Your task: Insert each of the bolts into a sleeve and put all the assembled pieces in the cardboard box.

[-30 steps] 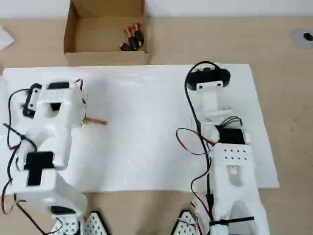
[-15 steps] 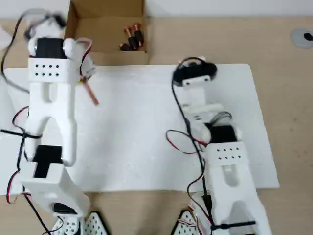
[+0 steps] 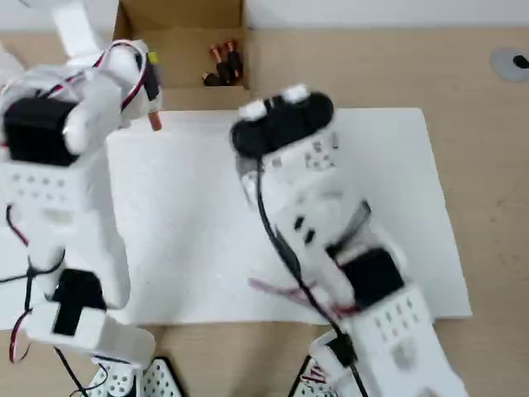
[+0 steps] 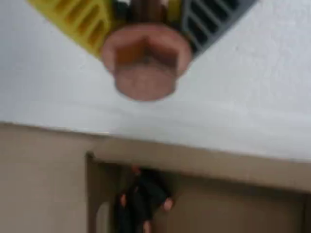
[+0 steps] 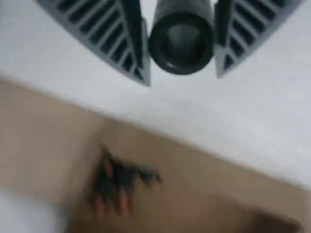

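Left gripper (image 4: 147, 46) clamps a bolt (image 4: 145, 77) near the box (image 3: 178, 98); right gripper (image 5: 180, 63) clasps a sleeve (image 5: 181, 39) over the mat (image 3: 207, 215). Mating step, I judge: next, line shank with bore. Finished pieces (image 3: 223, 64) lie in the box

From my end this looks like a robotics lab bench: a plain wood-tone counter (image 3: 488, 165) with a white foam sheet (image 3: 207, 231) spread on it. The left arm (image 3: 58, 198) and right arm (image 3: 331, 223) are white plastic builds with loose red and black wires (image 3: 124, 59) exposed.
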Action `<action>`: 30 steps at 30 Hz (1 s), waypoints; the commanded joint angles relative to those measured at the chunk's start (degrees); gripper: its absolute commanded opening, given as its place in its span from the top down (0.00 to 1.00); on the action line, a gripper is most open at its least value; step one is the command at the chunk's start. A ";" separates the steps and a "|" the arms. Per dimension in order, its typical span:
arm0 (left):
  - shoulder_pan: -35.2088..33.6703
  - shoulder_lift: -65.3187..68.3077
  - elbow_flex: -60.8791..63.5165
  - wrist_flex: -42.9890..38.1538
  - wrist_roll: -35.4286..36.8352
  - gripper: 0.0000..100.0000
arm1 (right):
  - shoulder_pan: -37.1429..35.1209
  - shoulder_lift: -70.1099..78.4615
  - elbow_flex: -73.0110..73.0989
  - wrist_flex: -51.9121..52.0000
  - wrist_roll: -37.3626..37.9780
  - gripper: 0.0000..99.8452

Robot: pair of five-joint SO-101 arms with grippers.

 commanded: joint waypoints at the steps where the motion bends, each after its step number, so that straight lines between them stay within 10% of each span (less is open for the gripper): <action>1: 1.05 -5.76 -2.11 0.26 -3.60 1.00 | -3.30 -7.96 3.38 0.18 2.11 0.99; 20: 13.98 -7.08 10.64 -0.97 -3.87 1.00 | -10.51 -0.84 6.46 -4.31 1.14 0.99; 30: 7.12 -7.43 36.66 -28.31 0.18 1.00 | -10.15 0.22 6.46 -4.22 1.14 0.99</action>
